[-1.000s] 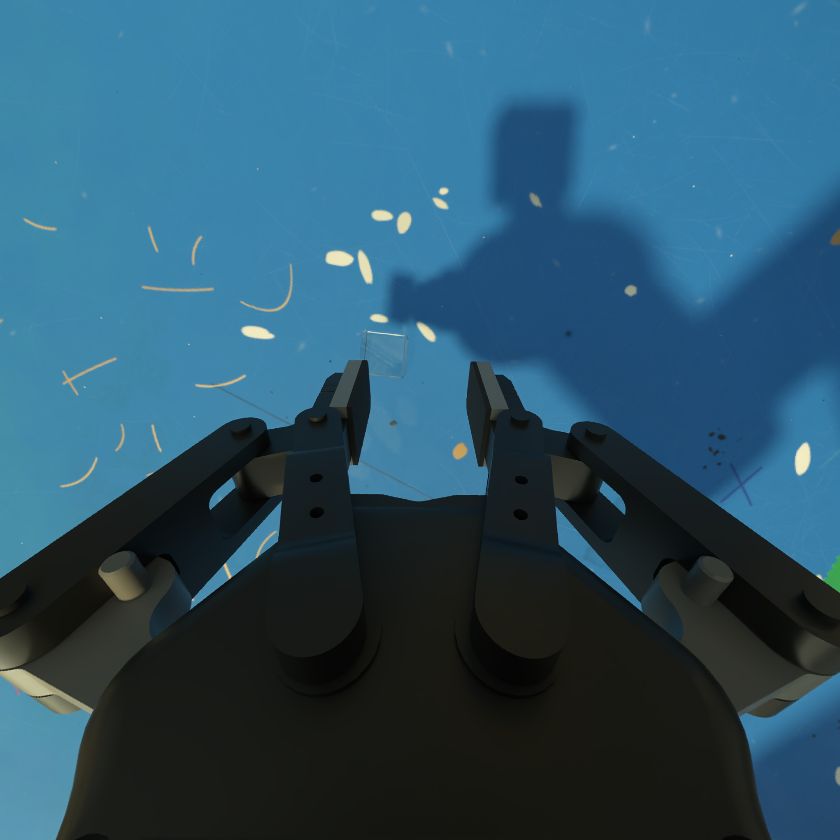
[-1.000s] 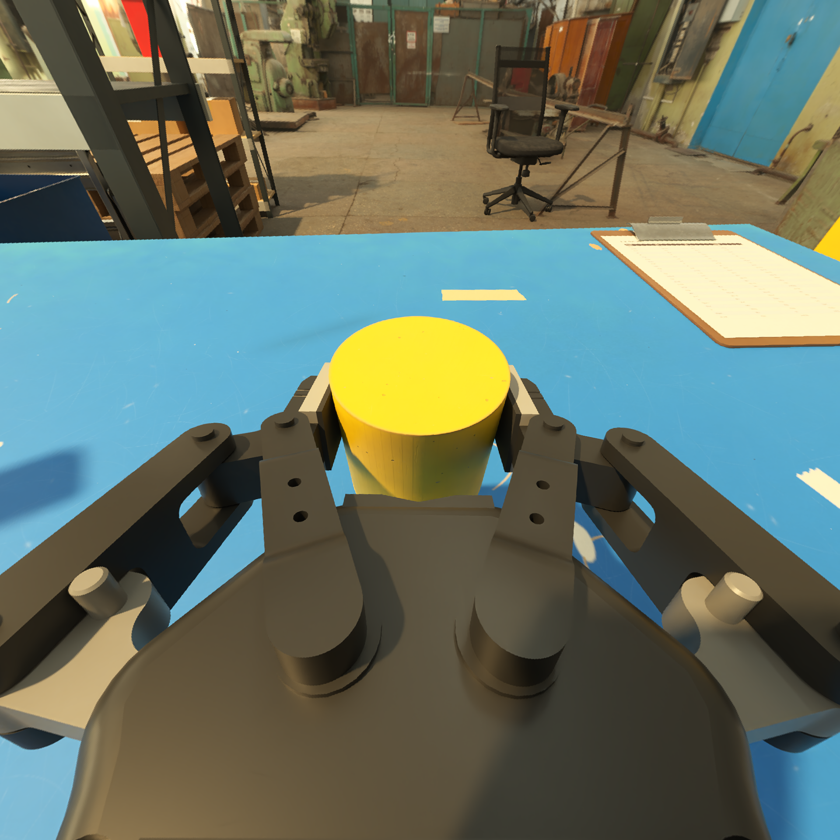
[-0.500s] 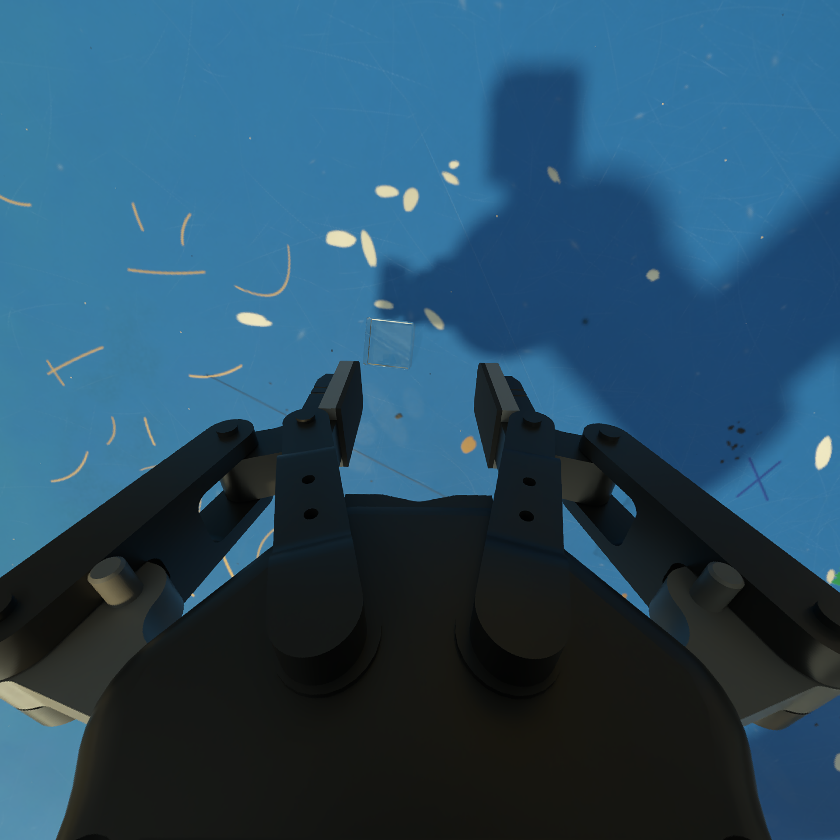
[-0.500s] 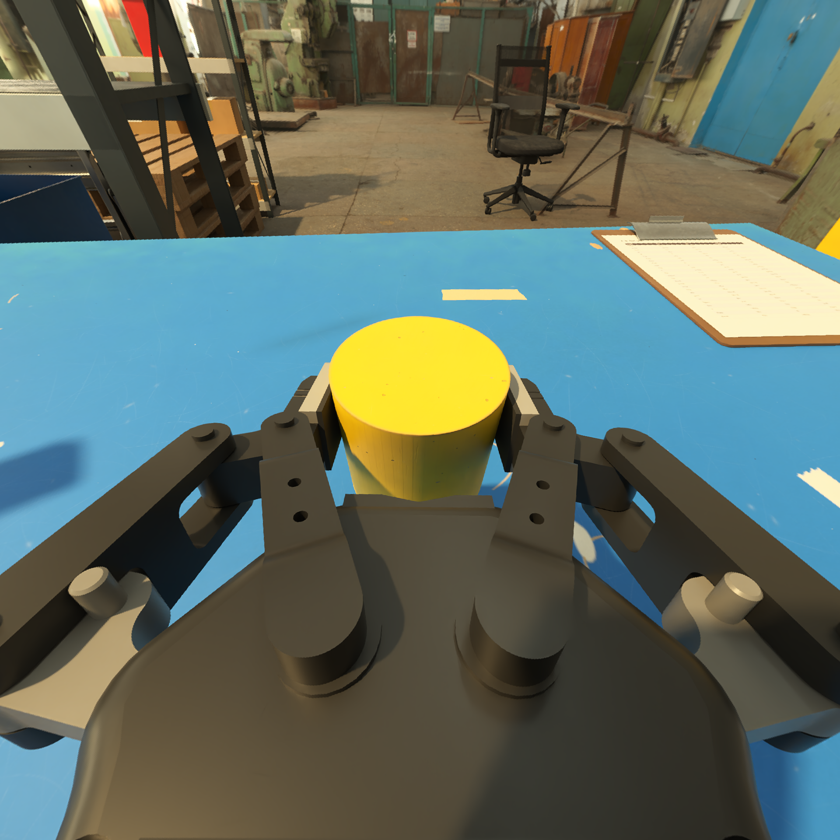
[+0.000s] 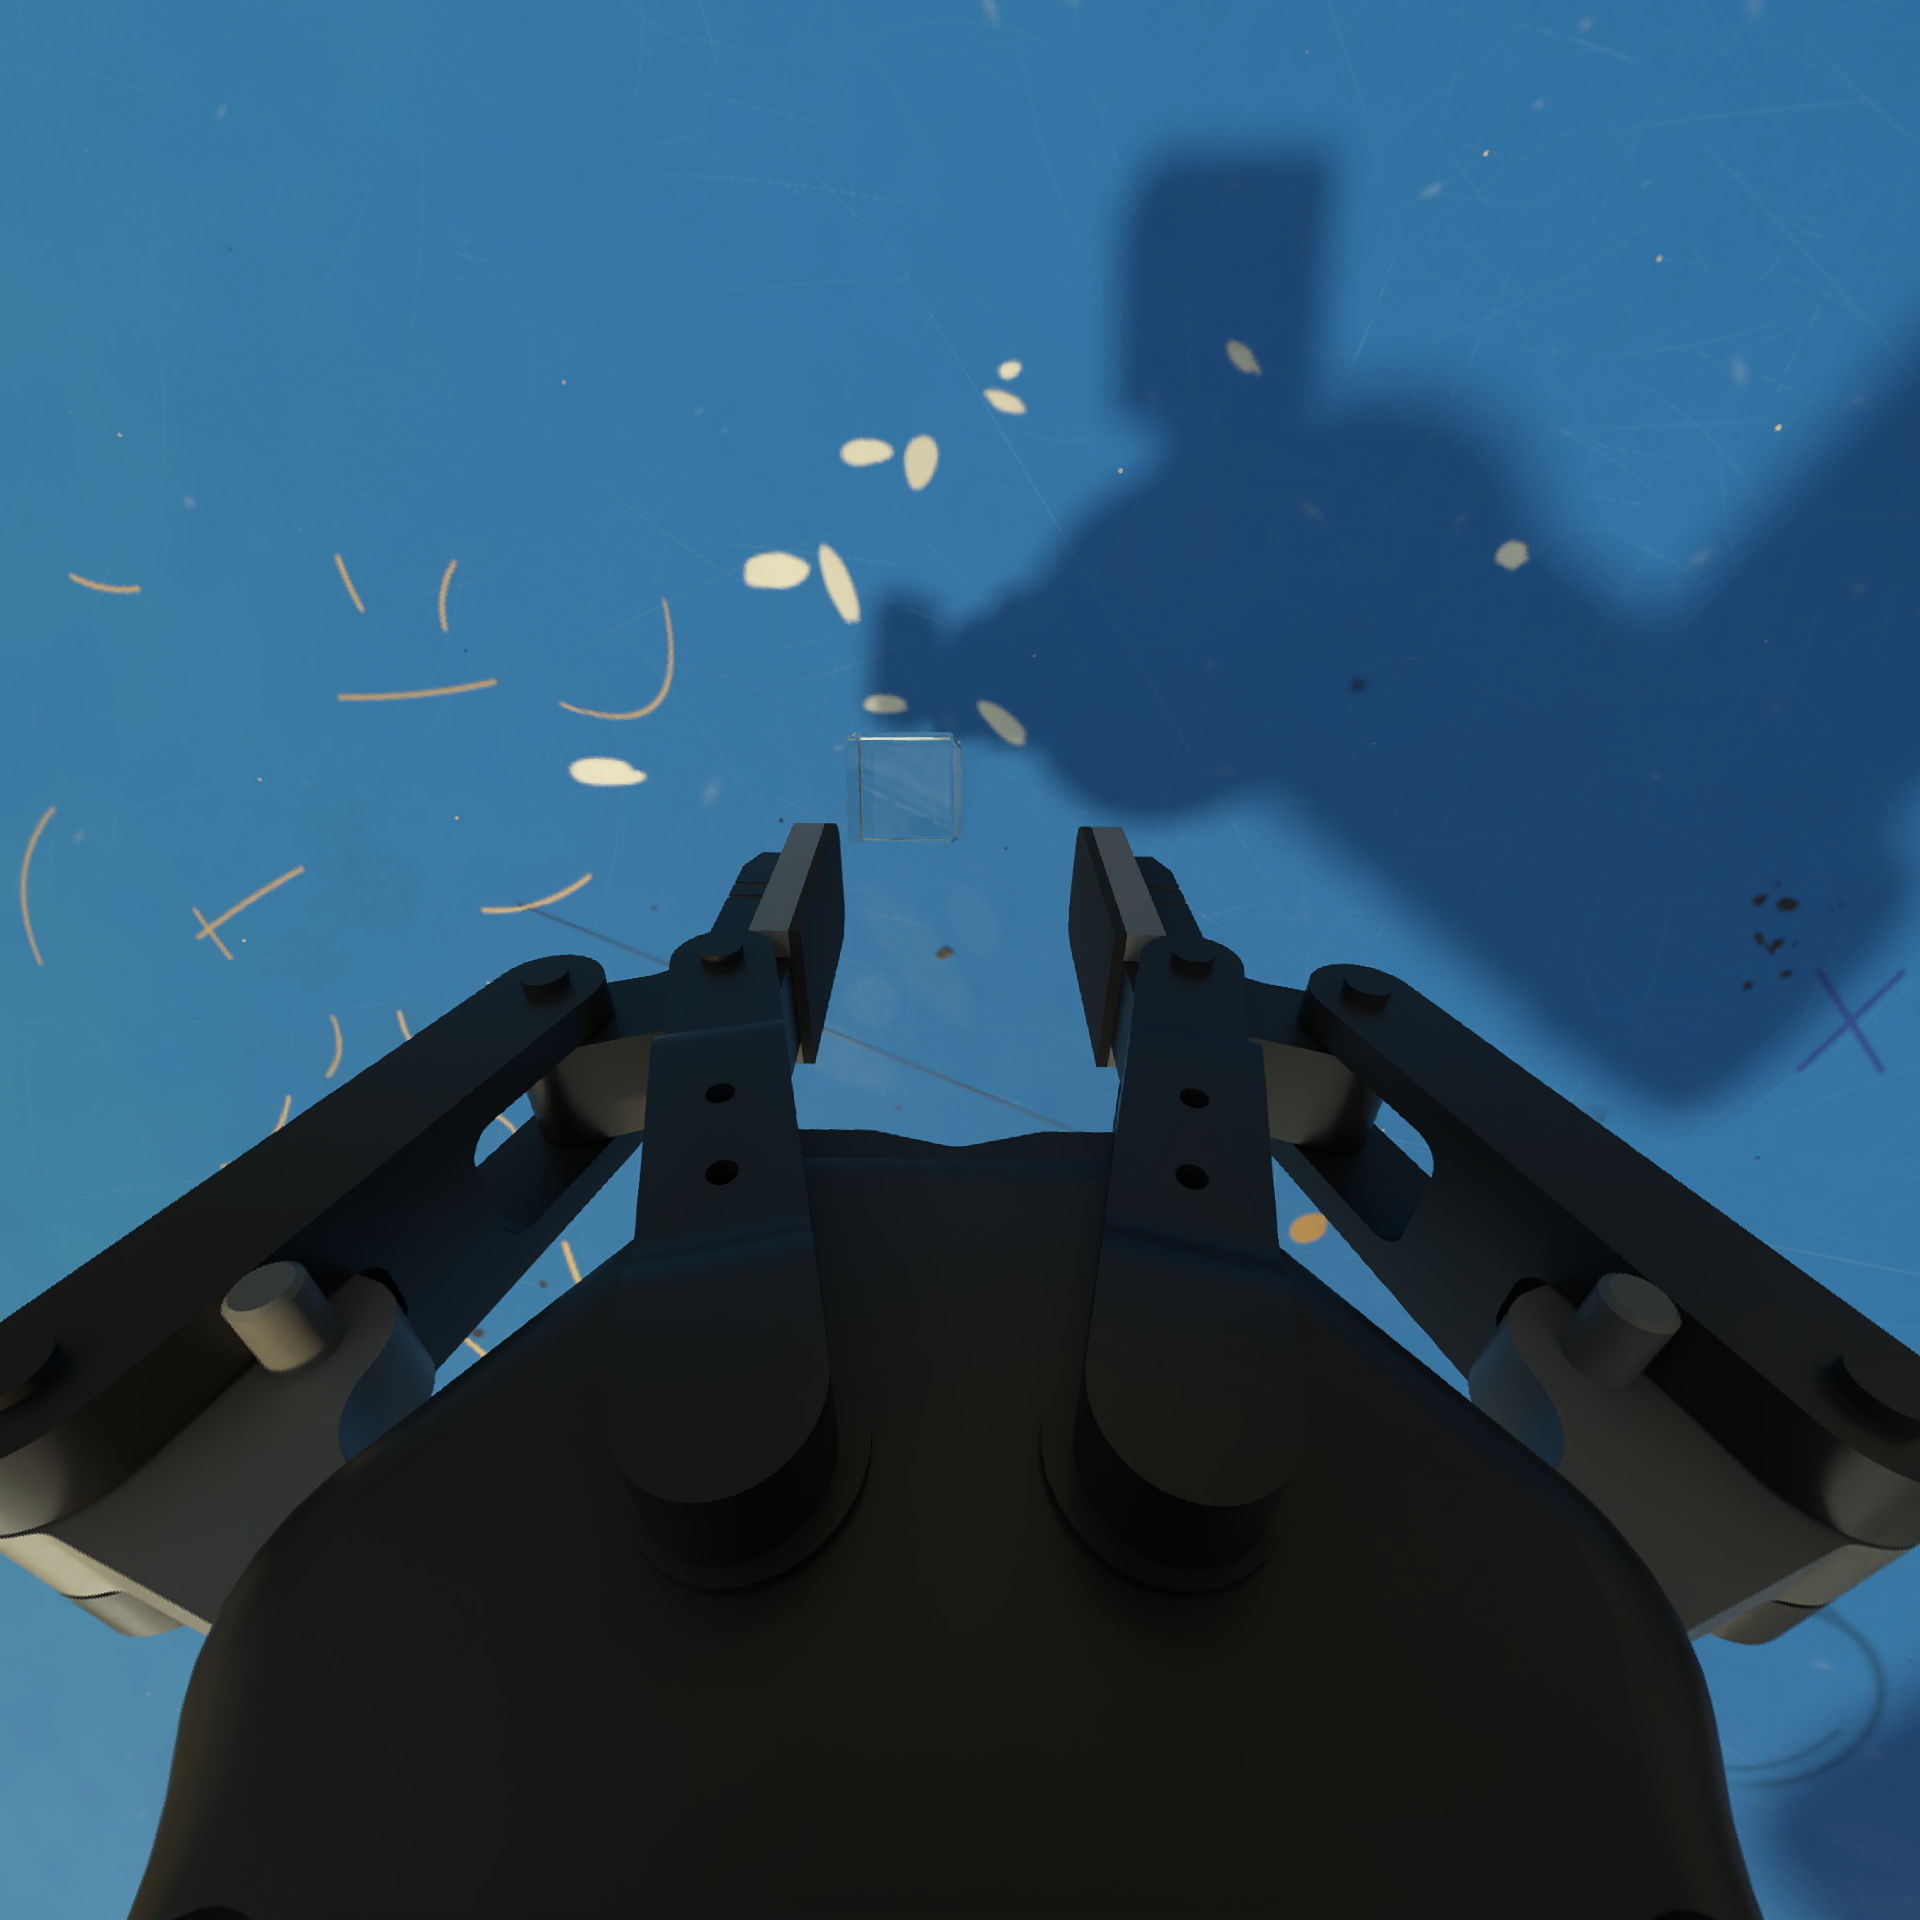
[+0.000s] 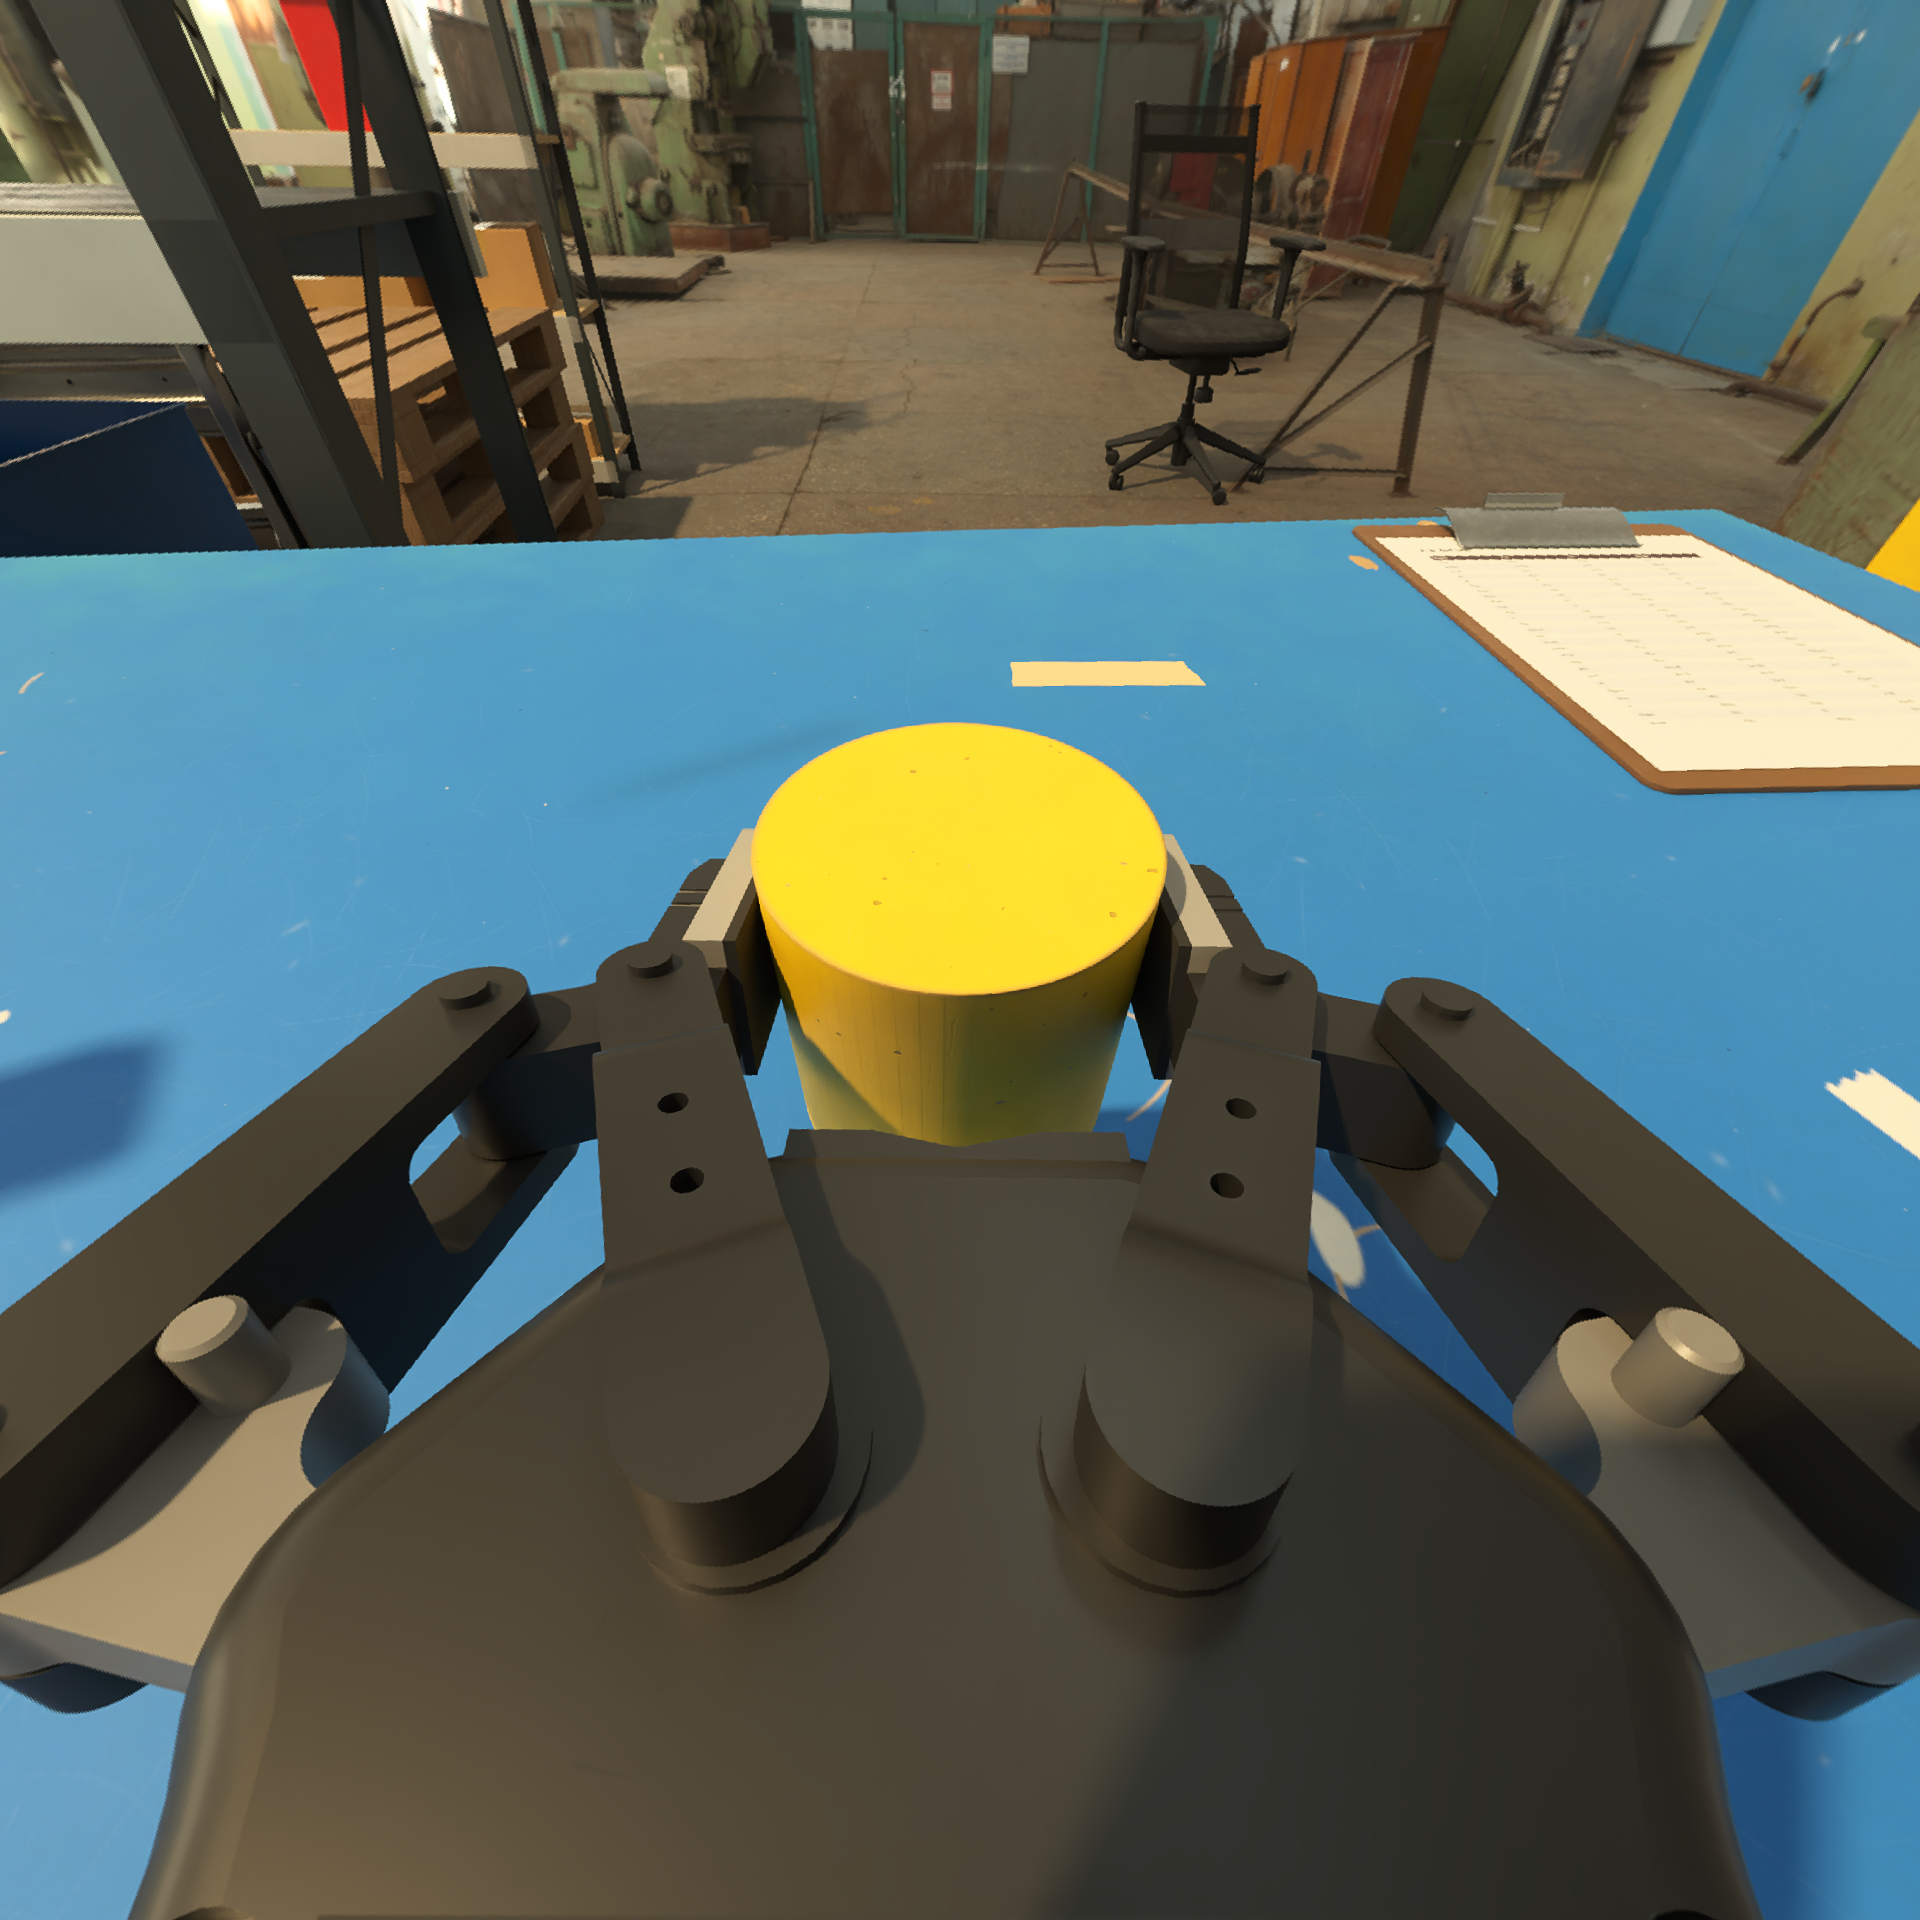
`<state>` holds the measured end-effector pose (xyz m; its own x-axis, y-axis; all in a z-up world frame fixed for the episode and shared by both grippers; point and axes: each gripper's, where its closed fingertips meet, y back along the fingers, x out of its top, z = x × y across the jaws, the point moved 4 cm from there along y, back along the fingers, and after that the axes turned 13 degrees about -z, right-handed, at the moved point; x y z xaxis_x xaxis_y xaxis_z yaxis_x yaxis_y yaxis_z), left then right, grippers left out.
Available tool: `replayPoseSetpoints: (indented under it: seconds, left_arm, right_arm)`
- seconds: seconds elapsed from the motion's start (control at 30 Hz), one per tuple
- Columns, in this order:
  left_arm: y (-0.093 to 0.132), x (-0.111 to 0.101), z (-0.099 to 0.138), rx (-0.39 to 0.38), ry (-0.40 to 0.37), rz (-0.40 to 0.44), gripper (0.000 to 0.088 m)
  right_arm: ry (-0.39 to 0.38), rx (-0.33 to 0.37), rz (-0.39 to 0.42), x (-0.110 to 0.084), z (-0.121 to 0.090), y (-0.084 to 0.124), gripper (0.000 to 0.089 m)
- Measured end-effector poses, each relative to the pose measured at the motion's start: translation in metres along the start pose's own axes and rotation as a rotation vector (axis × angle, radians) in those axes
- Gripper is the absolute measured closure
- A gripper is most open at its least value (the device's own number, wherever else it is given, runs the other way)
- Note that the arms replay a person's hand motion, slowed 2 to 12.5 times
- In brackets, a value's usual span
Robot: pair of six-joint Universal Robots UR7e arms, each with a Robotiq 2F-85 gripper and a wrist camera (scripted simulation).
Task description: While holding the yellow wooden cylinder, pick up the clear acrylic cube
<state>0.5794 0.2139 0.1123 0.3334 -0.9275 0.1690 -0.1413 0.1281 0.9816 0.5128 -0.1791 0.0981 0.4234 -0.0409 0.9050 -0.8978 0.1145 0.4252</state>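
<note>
The clear acrylic cube point(image 5: 902, 787) lies on the blue table, faint, just beyond my left gripper's fingertips and a little left of their middle. My left gripper point(image 5: 956, 847) is open and empty, pointing down at the table above the cube. My right gripper point(image 6: 956, 883) is shut on the yellow wooden cylinder point(image 6: 954, 925), held upright above the blue table with its flat top showing.
Cream flecks point(image 5: 775, 570) and orange scratch marks point(image 5: 416, 691) dot the table around the cube. An arm's shadow point(image 5: 1403, 665) falls to the right. A clipboard point(image 6: 1662, 655) lies at the far right; a tape strip point(image 6: 1107, 673) is beyond the cylinder.
My left gripper has shifted so the cube sits nearer the middle between the fingers. The right gripper and cylinder have not moved.
</note>
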Motion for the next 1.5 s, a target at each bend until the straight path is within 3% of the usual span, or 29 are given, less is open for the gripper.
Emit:
replayPoseSetpoints:
  seconds: [0.3, 0.97, 1.5]
  left_arm:
    - [-0.004, 0.0, -0.005, -0.024, -0.016, 0.002, 0.0487]
    - [-0.015, 0.016, -0.008, -0.193, 0.038, 0.034, 0.0417]
    - [-0.034, 0.02, -0.015, -0.179, 0.038, -0.034, 0.04]
  right_arm:
    - [-0.001, 0.001, -0.001, 0.0, 0.0, 0.0, 0.0341]
    - [-0.008, 0.006, -0.005, 0.0, 0.0, -0.001, 0.0341]
    - [-0.009, 0.01, -0.006, 0.0, 0.0, -0.001, 0.0341]
